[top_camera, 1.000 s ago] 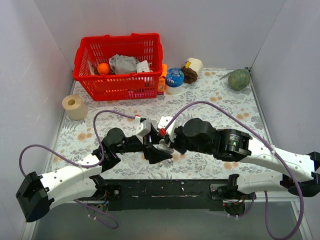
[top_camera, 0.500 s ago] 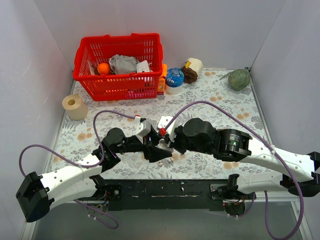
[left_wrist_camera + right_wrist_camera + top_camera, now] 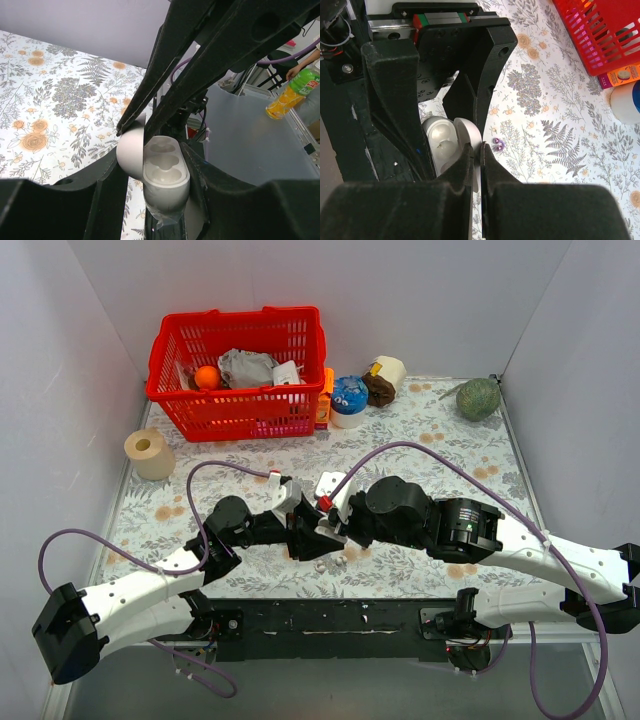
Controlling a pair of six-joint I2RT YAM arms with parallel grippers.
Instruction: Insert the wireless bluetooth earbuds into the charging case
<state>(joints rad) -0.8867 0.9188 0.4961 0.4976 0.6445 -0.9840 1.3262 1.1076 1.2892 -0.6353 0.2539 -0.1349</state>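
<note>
The left arm (image 3: 140,595) and right arm (image 3: 520,545) are stretching low, meeting at lower centre. The left pincer (image 3: 312,543) is clasping the open case (image 3: 165,175); the right pincer (image 3: 476,150), closed, is pinching its lid (image 3: 470,132).

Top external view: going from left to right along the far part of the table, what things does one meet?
Paper roll → red basket → orange box → blue-topped cup → white roll → green round object.

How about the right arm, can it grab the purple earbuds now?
Probably not yet. The right gripper is pinched shut on the charging case lid, though the earbuds lie uncovered right beside it.
</note>
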